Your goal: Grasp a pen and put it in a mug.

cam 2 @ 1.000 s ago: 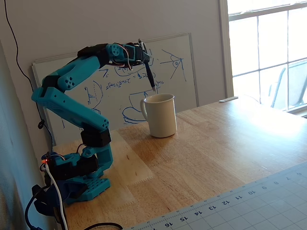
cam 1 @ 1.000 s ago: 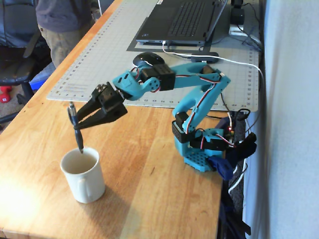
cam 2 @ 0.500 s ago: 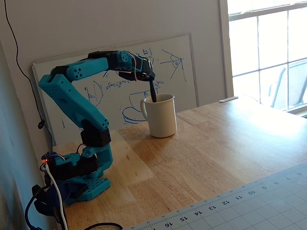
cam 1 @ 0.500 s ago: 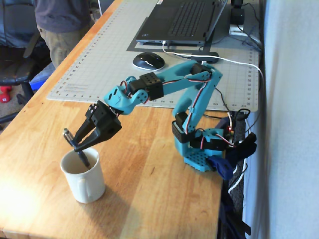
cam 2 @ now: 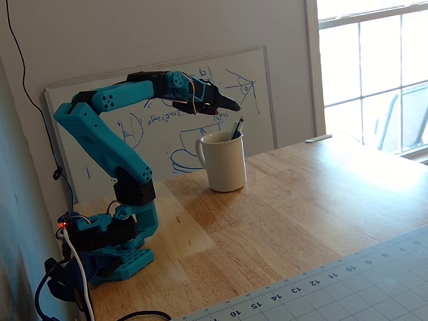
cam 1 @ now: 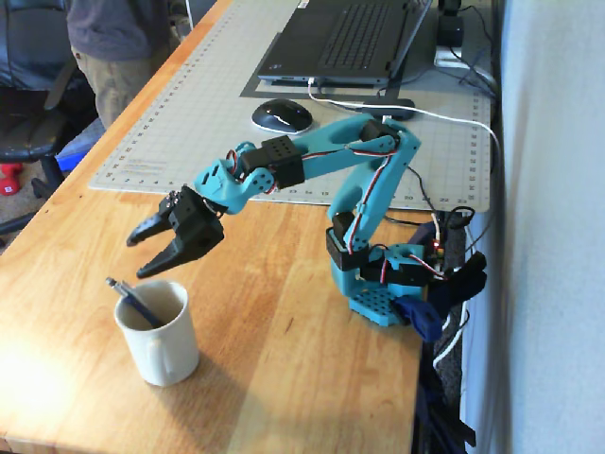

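end effector (cam 1: pixel 145 253): spread wide, holding nothing
pen (cam 1: pixel 133 301): just below it, leaning in the mug (cam 1: pixel 163 351), tip poking over the rim
step: drop looks done
next: probably just lift clear without clipping the pen

Quick headcount, nothing fancy. One pen (cam 1: pixel 132 301), one mug (cam 1: pixel 159 333), so one of each for the task stuff. One blue arm (cam 1: pixel 321 161) with one gripper (cam 1: pixel 142 253), two fingers on it. On the desk: one laptop (cam 1: pixel 345 43), one computer mouse (cam 1: pixel 281 115), one grey cutting mat (cam 1: pixel 189 123). One whiteboard (cam 2: pixel 254 100) leaning on the wall in the other fixed view, and one window (cam 2: pixel 371 73) there too. One person (cam 1: pixel 118 43) is partly visible at the top left corner, plus one office chair (cam 1: pixel 24 104).
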Tool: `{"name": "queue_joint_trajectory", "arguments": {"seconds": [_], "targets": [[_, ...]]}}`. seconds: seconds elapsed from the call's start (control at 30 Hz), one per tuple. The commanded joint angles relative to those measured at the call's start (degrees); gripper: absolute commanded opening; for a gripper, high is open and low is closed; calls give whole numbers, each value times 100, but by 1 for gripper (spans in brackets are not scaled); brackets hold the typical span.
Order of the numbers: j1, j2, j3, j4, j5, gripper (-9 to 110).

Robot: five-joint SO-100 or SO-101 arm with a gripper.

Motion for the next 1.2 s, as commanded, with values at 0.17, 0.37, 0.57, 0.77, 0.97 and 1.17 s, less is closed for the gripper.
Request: {"name": "queue_joint_trajectory", "arguments": {"seconds": [0.17,0.37,0.57,0.77,0.97,1.17], "targets": [[650,492,-167,202,-1239,28],[1301,958,-220,1503,-2900,20],[2048,1652,-158,2417,-5045,15],[2804,2505,387,3226,-6768,15],[3076,3744,1688,3533,-7585,15],[3111,4693,2918,3542,-7673,15]]}}
